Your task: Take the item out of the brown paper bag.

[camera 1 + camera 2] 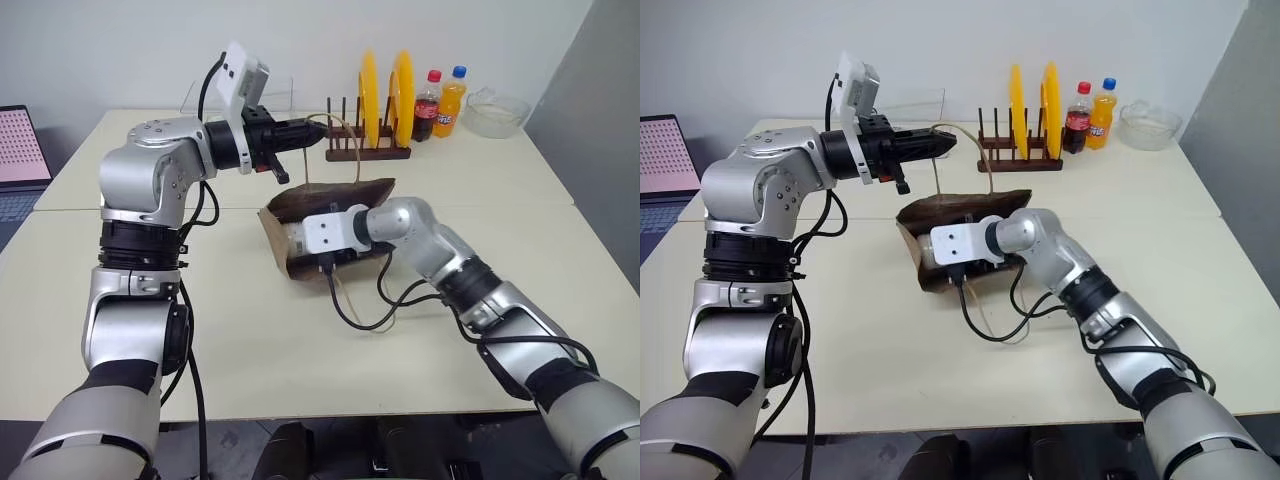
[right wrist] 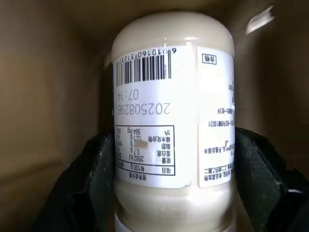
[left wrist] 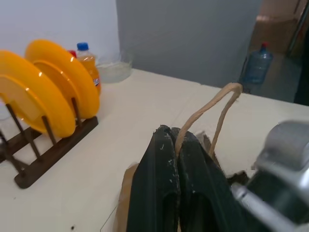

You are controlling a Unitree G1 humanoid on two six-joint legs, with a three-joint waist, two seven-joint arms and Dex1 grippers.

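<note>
Beige tabletop: inside the brown paper bag [image 1: 300, 205], right fingers [image 2: 270, 174] flank, seemingly gripping, the item [image 2: 174, 121].

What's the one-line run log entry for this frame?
left gripper: shut on handle, lifted | right gripper: inside bag, fingers either side of item | item: not out yet

Lab-like room, pale tables [image 1: 300, 360], laptop [image 1: 20, 160], plain walls

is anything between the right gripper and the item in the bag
Nothing visible. The right gripper is inside the brown paper bag, its fingers either side of the item.
</note>
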